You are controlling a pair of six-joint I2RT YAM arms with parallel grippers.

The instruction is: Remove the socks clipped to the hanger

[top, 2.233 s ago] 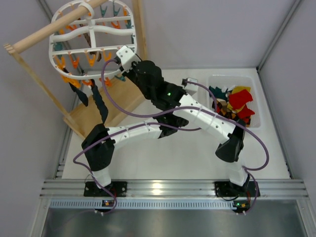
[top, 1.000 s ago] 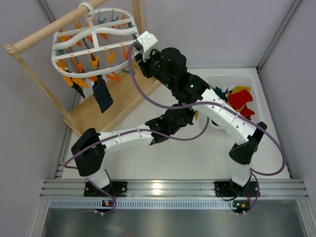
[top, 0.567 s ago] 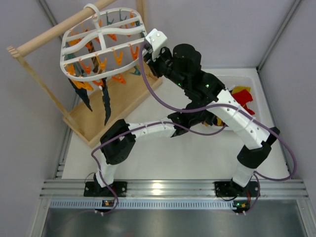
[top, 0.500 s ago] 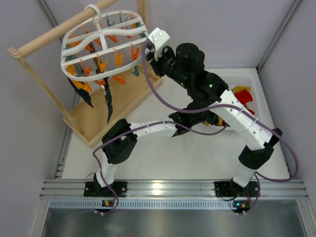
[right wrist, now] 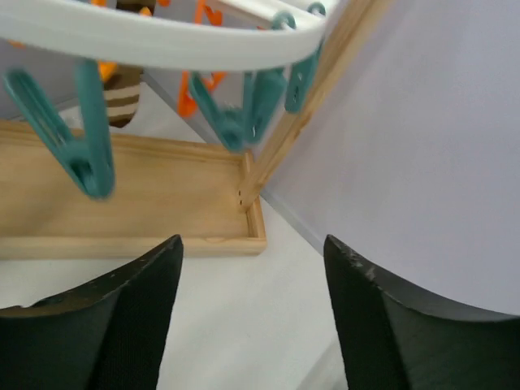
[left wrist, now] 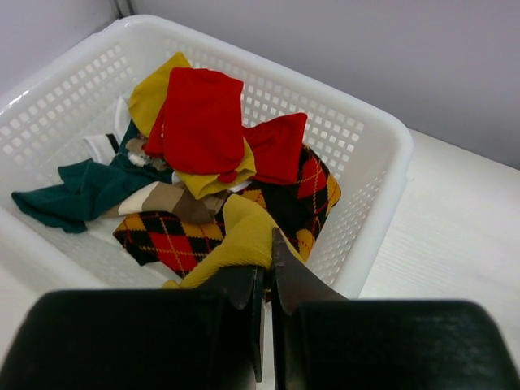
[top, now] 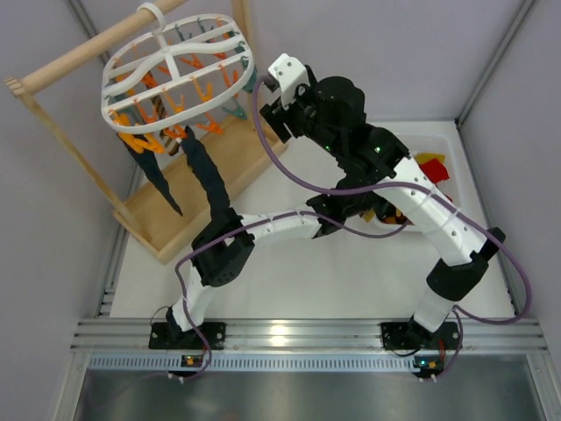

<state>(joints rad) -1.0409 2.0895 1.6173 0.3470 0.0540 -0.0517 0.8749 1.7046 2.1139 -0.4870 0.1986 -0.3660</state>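
Top view first: the hanger (top: 175, 63) is hanging off the stand (top: 79, 54) at the back left. Two dark socks (top: 206, 175) are dangling from its clips over the wooden base, so the job isn't finished. The right hand (top: 267, 103) is hovering just beside the hanger's right rim, lining up, I'd say, for another sock. The left arm (top: 263, 230) is stretching under the right one toward the basket (top: 447, 140) at the right side of the counter (top: 333, 281), where freed socks are piling up.

Over to the left wrist: the left hand (left wrist: 268, 280) is pinching its fingers together on a yellow sock (left wrist: 236, 240), holding it over the basket's near wall. That's looking like a drop-off, since red, teal and argyle socks are already lying inside.

Now the right wrist: the fingers are standing wide apart with nothing between them. The hanger's white rim is sweeping across the top and teal clips (right wrist: 89, 138) are dangling from it. A striped sock (right wrist: 122, 97) is peeking out behind them, well beyond the fingertips. Spread like that, the hand is looking ready to close on a sock or a clip, though which one I can't tell.
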